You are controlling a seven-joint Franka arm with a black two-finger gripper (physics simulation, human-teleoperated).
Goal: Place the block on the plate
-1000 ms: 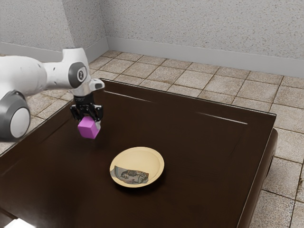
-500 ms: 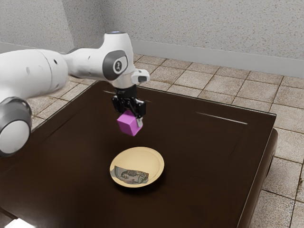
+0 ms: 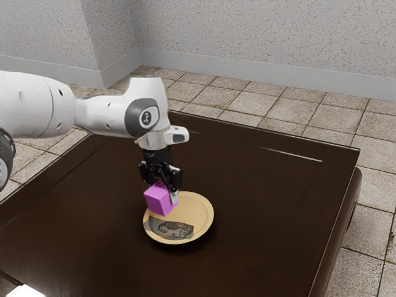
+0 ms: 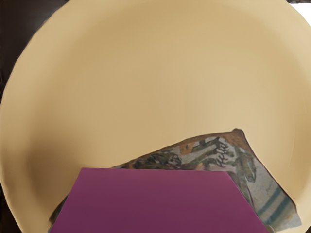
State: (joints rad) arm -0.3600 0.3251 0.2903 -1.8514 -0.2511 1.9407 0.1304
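The white Franka arm (image 3: 37, 105) comes in from the exterior view's left, its slimmer forward link (image 3: 102, 115) running roughly level to the grey-ringed wrist (image 3: 143, 116). From there it bends down, and the black pincer (image 3: 162, 193) points toward the tabletop. Its two fingers (image 3: 174, 197) stand apart, clamped on a load. A pale housing (image 3: 178, 134) juts out above them toward the exterior view's right.

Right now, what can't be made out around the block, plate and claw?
Block's underside: exterior view, hidden by its nearer faces; contact with the plate can't be told.
Part of the plate's rim: exterior view, behind the block; wrist view, cut off by the edges.
Part of the printed patch: wrist view, covered by the block.
One fingertip of the claw: exterior view, behind the block.
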